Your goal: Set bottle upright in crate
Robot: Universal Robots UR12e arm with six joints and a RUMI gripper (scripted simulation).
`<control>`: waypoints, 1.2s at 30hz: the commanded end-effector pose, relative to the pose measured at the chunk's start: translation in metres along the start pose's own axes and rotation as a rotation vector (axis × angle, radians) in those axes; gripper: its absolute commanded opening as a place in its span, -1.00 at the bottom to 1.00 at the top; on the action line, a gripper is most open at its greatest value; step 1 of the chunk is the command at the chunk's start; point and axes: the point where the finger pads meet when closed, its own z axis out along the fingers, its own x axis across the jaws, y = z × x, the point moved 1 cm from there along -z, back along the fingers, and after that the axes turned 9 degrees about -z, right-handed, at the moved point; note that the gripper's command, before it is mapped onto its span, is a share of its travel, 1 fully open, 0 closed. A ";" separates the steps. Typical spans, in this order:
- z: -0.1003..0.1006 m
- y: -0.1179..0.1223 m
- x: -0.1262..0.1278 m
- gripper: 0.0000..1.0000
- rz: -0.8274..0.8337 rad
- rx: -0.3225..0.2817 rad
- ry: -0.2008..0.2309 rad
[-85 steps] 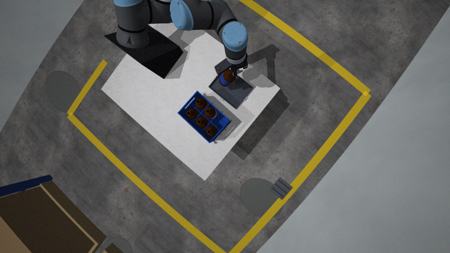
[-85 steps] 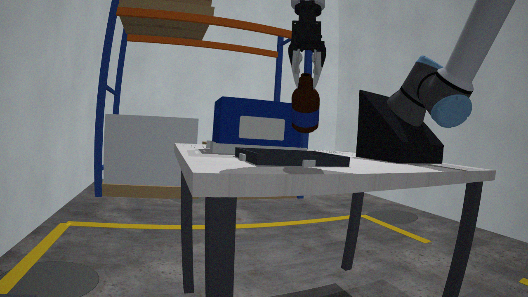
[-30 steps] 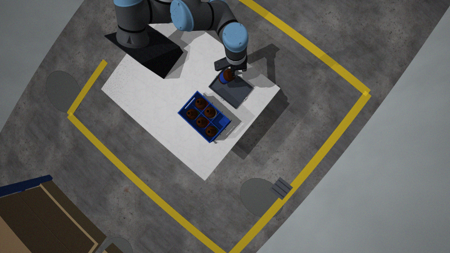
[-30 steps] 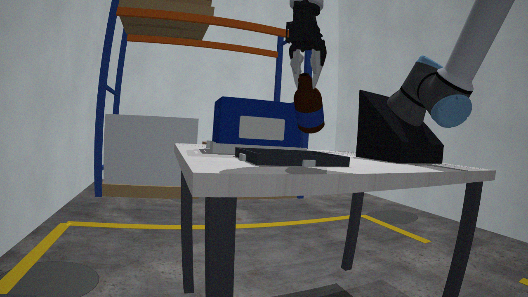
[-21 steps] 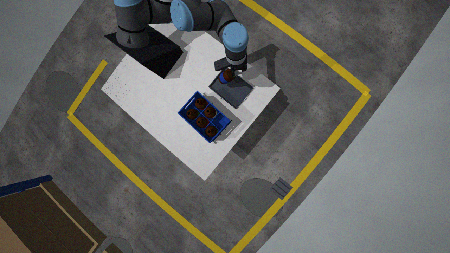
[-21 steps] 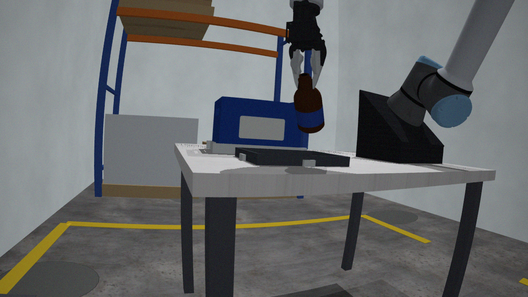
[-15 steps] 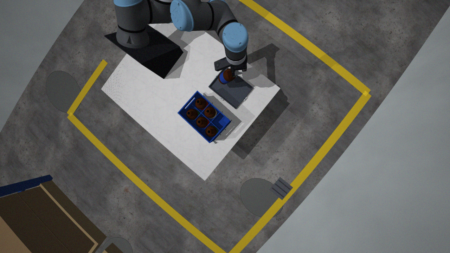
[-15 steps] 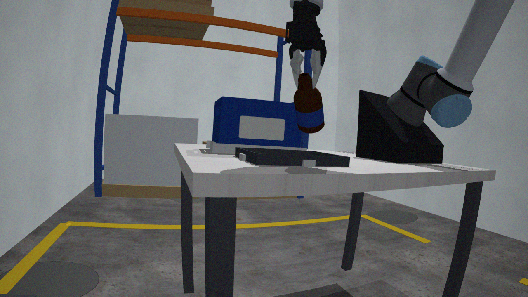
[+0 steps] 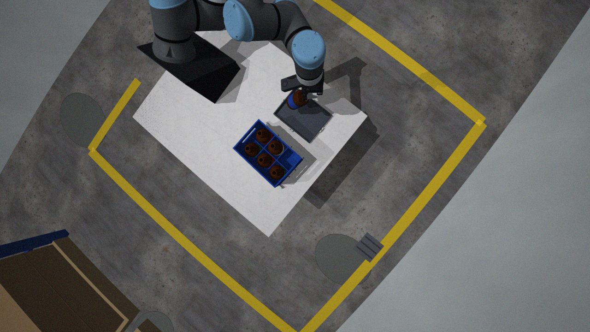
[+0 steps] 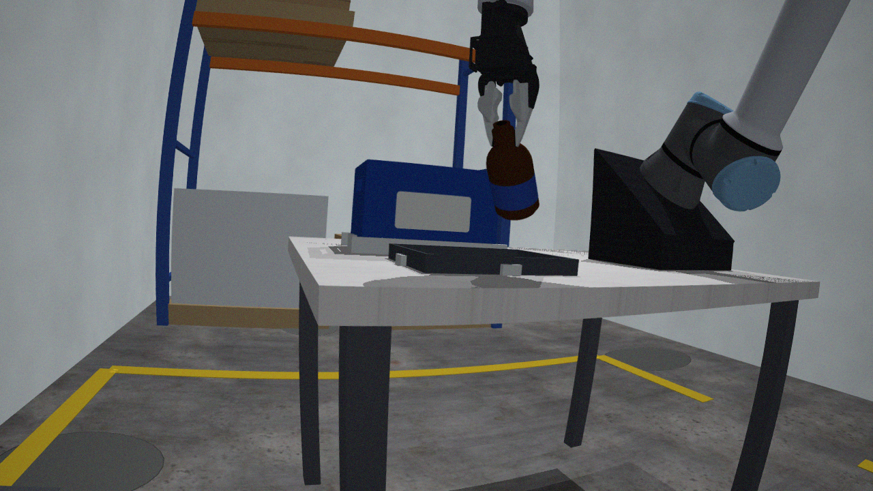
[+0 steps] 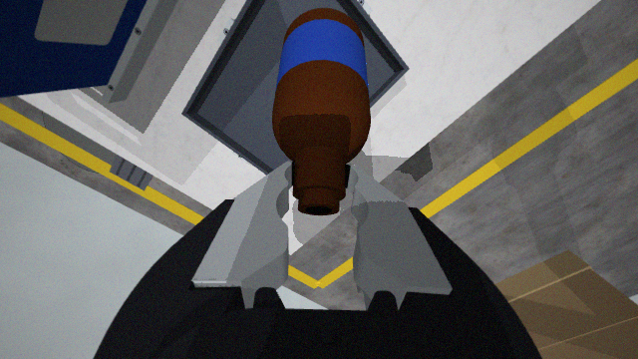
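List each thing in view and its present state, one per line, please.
Black two-jaw pincer: shut on the bottle's neck.
Brown glass bottle with blue label: lifted above the tray, hanging slightly tilted.
Dark shallow tray: holds nothing.
Blue compartment crate: five bottles standing, one cell free.
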 end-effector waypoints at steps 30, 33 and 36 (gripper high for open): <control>-0.003 0.002 -0.002 -1.00 0.177 -0.002 -0.005; -0.002 0.002 -0.002 -1.00 0.177 -0.001 -0.005; -0.002 0.002 -0.002 -1.00 0.177 -0.001 -0.005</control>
